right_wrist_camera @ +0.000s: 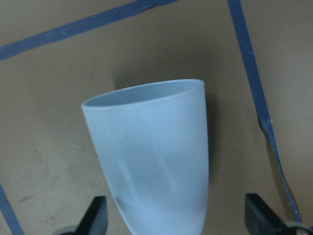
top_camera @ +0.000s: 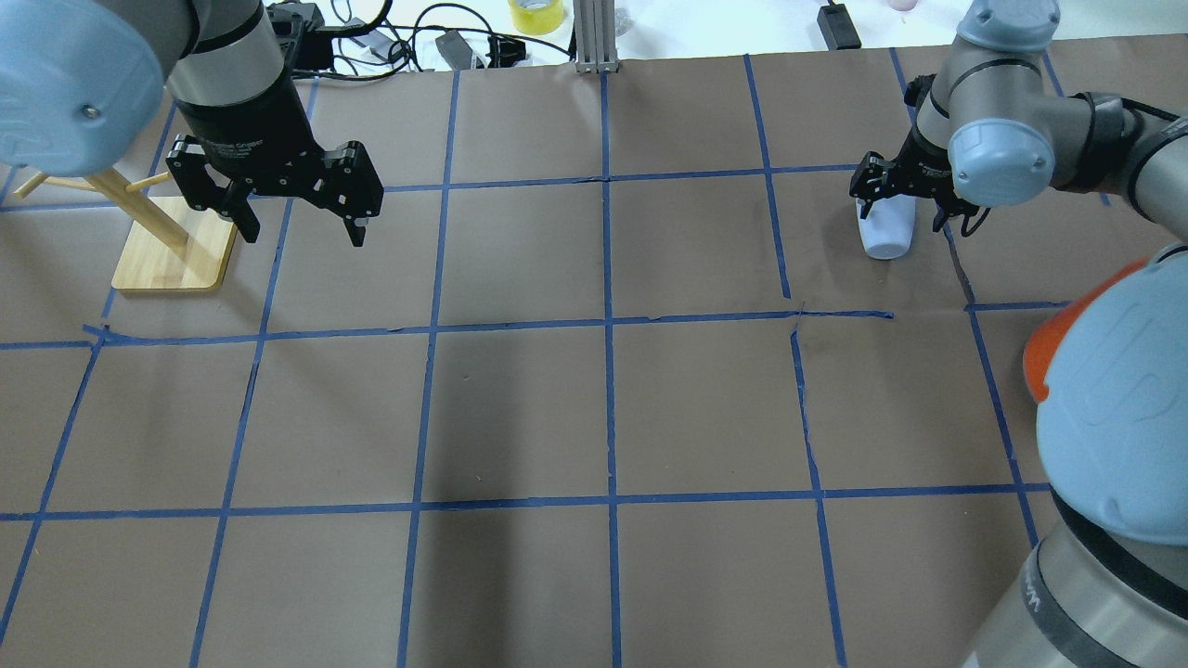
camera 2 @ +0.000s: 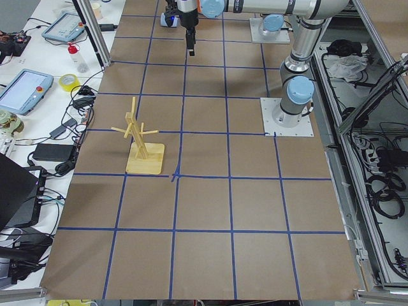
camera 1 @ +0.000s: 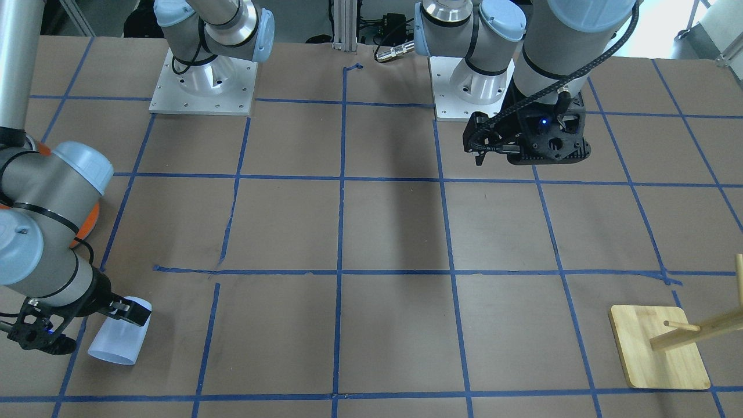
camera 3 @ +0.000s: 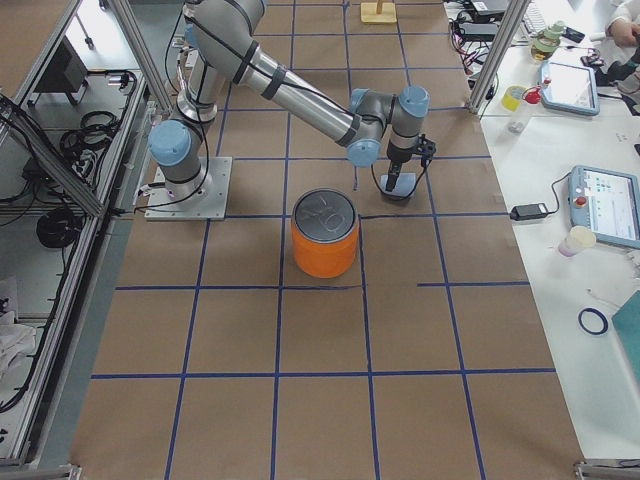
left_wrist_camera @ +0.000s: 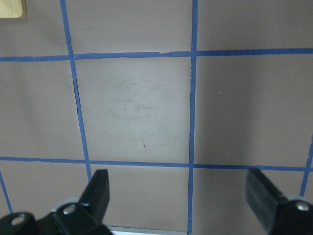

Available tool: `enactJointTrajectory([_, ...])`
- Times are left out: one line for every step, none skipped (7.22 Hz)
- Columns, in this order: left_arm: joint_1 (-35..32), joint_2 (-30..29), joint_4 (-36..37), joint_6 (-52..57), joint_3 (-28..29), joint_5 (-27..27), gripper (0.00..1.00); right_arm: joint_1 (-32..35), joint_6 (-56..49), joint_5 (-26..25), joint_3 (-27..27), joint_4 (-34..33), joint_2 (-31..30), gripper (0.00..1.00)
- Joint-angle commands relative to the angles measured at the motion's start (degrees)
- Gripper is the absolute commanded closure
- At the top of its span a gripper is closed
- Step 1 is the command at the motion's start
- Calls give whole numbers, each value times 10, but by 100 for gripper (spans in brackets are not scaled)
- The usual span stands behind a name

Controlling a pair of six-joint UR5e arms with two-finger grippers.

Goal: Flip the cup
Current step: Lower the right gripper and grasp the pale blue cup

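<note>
The cup is a pale blue-white tumbler. It appears to lie on its side on the brown table, with the wide rim away from me and the narrow base toward me. It also shows in the overhead view and the front view. My right gripper is open. Its fingers straddle the cup's base end without touching it, which the overhead view shows too. My left gripper is open and empty. It hangs above bare table on the other side.
A large orange can with a silver top stands on the robot's side of the cup, mostly hidden by the right arm in the overhead view. A wooden peg rack on a square base stands by the left gripper.
</note>
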Motion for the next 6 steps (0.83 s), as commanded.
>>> enactJointTrajectory([0, 0, 0, 0, 1, 0, 0, -3, -1, 6, 0, -39, 21, 0])
enactJointTrajectory([-1, 0, 0, 0, 0, 0, 0, -4, -5, 6, 0, -79, 39, 0])
enactJointTrajectory([0, 0, 0, 0, 0, 0, 0, -4, -23, 6, 0, -85, 42, 0])
enactJointTrajectory([-1, 0, 0, 0, 0, 0, 0, -4, -26, 7, -1, -86, 41, 0])
enactJointTrajectory([-1, 0, 0, 0, 0, 0, 0, -5, -26, 8, -6, -86, 38, 13])
enactJointTrajectory([0, 0, 0, 0, 0, 0, 0, -5, -28, 24, -10, -85, 37, 38])
